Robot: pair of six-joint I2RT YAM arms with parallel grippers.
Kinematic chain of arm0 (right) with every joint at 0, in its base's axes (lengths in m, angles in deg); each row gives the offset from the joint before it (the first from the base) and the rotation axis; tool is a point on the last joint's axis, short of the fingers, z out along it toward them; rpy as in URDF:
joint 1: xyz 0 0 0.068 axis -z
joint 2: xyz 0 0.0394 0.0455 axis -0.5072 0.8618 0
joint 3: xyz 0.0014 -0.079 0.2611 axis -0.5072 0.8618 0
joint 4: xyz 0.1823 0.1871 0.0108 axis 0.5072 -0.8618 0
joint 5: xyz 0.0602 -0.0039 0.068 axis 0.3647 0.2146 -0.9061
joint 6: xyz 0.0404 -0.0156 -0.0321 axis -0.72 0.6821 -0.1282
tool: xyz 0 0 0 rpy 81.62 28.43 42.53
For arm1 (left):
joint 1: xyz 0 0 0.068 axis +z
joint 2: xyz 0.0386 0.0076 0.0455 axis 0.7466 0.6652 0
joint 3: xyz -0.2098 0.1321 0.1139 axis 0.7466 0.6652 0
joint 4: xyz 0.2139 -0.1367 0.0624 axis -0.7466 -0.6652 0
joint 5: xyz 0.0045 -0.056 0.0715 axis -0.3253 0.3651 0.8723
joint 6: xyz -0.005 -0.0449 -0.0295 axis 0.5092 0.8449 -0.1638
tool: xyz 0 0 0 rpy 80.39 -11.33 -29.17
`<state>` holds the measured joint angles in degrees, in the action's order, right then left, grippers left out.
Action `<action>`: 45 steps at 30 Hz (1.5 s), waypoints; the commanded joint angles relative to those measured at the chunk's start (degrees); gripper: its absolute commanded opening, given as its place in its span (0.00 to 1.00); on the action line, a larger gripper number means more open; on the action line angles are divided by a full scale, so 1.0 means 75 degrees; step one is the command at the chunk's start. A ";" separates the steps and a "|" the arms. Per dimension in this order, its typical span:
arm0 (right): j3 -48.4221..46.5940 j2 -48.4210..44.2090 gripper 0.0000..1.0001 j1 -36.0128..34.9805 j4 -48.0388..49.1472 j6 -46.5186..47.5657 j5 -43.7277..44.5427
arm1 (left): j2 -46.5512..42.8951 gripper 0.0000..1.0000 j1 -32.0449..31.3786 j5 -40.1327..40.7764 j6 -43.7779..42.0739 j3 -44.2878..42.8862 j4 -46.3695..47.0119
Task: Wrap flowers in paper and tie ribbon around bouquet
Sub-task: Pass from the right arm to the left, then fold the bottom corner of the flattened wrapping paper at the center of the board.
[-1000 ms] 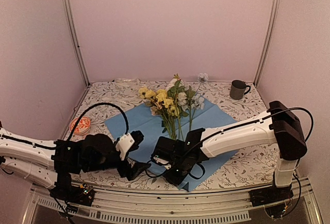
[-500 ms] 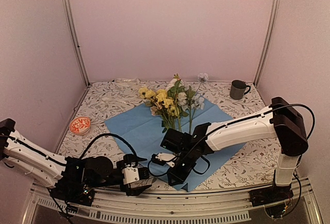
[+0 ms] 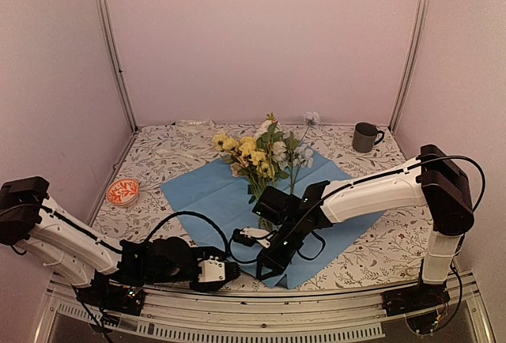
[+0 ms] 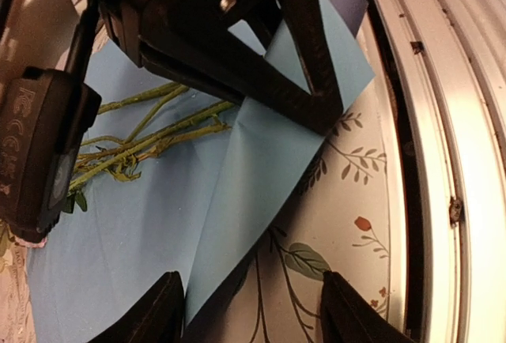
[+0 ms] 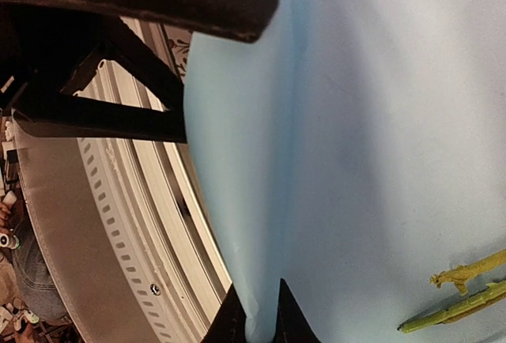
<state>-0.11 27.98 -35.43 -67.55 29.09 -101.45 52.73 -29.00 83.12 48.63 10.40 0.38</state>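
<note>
The paper (image 3: 213, 193) lies flat on the table, light blue side up. The flowers (image 3: 265, 157) rest on it, blooms toward the back wall and stems (image 4: 150, 137) toward me. My right gripper (image 3: 265, 260) is at the paper's near corner, shut (image 5: 261, 323) on a raised fold of the sheet. My left gripper (image 3: 229, 268) lies low by the front rail just left of it. It is open (image 4: 253, 319), with the paper's edge (image 4: 237, 240) running into the gap close to its left finger. A pale heap at the far edge looks like the ribbon (image 3: 192, 124).
A grey mug (image 3: 365, 136) stands at the back right. An orange round dish (image 3: 122, 191) sits at the left edge. The metal front rail (image 4: 443, 122) runs close beside both grippers. Pink walls close in the table on three sides.
My left arm has dropped to the front edge and slid right to the paper's near corner, its jaws narrowing. The right gripper has pinched the corner fold and shifted slightly right.
</note>
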 commanded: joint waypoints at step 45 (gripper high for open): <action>0.3443 -0.2124 0.78 0.1727 0.3589 -0.0459 -0.1219 | 0.0066 0.00 0.3428 -0.3935 0.4038 -0.0644 -0.0548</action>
<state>23.17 10.08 -22.60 -45.89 26.82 -108.75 52.27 -4.98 54.82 76.58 5.54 -4.10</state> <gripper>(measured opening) 0.803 0.004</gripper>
